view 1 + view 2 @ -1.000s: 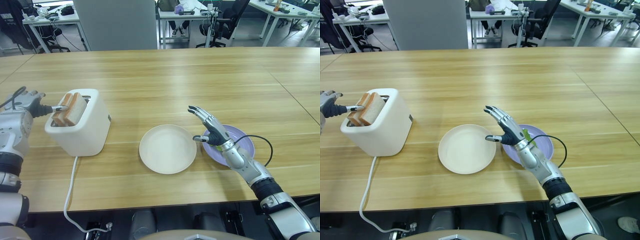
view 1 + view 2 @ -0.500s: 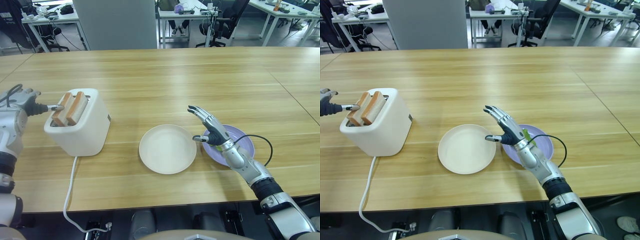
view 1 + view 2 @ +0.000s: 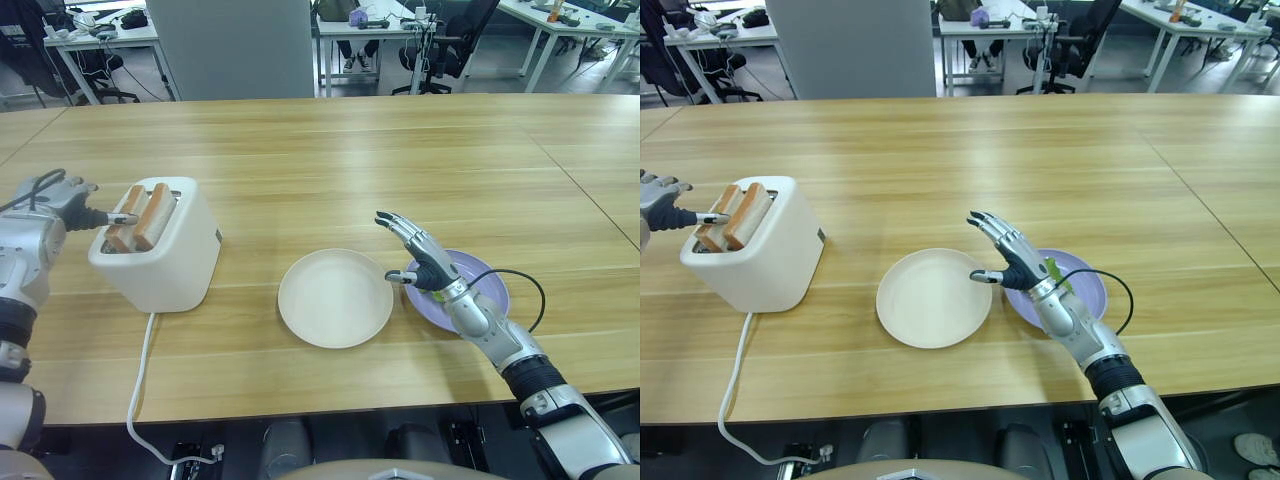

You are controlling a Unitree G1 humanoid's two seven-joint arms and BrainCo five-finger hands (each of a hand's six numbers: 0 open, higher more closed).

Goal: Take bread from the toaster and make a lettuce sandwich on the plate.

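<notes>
Two toast slices (image 3: 142,213) stand upright in the white toaster (image 3: 170,270), tops proud of the slots. Your left hand (image 3: 58,200) sits just beside them, fingers loosely spread, one tip touching the outer slice, gripping nothing. Judge them light, stiff and crumbly: pinch the exposed top across both faces, gently. Your right hand (image 3: 418,256) hovers splayed and empty between white plate (image 3: 335,325) and purple dish (image 3: 495,290).
</notes>
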